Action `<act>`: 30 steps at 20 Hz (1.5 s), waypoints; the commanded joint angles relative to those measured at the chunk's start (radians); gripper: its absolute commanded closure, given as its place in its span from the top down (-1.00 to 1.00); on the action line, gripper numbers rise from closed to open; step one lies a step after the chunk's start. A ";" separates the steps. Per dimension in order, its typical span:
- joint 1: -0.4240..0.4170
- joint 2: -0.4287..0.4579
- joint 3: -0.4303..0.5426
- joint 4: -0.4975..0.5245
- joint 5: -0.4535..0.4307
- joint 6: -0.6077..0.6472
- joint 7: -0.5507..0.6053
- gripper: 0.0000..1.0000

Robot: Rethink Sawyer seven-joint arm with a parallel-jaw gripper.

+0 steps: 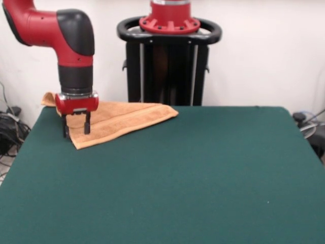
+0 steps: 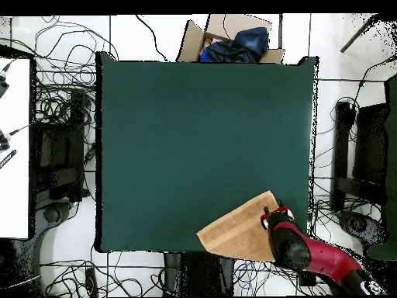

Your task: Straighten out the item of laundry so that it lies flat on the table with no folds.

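Note:
The orange-tan towel (image 1: 122, 118) lies folded over into a rough triangle at the table's far left corner in the front view. One end hangs past the table's far edge. In the overhead view the towel (image 2: 236, 231) is at the bottom right of the dark green table (image 2: 201, 140). My gripper (image 1: 76, 128) points straight down at the towel's near left corner. Its fingers are apart: one finger (image 1: 66, 130) stands just off the towel's left edge and the other is on the cloth. In the overhead view the gripper (image 2: 269, 214) is at the towel's right corner. No tag shows.
The robot's black pedestal (image 1: 170, 56) stands behind the table's far edge. A cardboard box (image 2: 233, 43) with dark blue cloth in it sits on the floor beyond the table's top edge in the overhead view. Cables lie on the floor round the table.

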 commanded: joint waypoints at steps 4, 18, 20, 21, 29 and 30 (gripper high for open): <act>-0.024 0.195 0.112 -0.186 -0.028 0.317 -0.039 1.00; -0.032 0.261 0.132 -0.282 -0.044 0.434 -0.064 1.00; -0.035 0.268 0.133 -0.292 -0.048 0.456 -0.070 1.00; -0.040 0.275 0.137 -0.299 -0.052 0.465 -0.077 1.00; -0.066 0.297 0.169 -0.317 -0.079 0.508 -0.092 1.00; -0.066 0.297 0.171 -0.317 -0.082 0.512 -0.091 1.00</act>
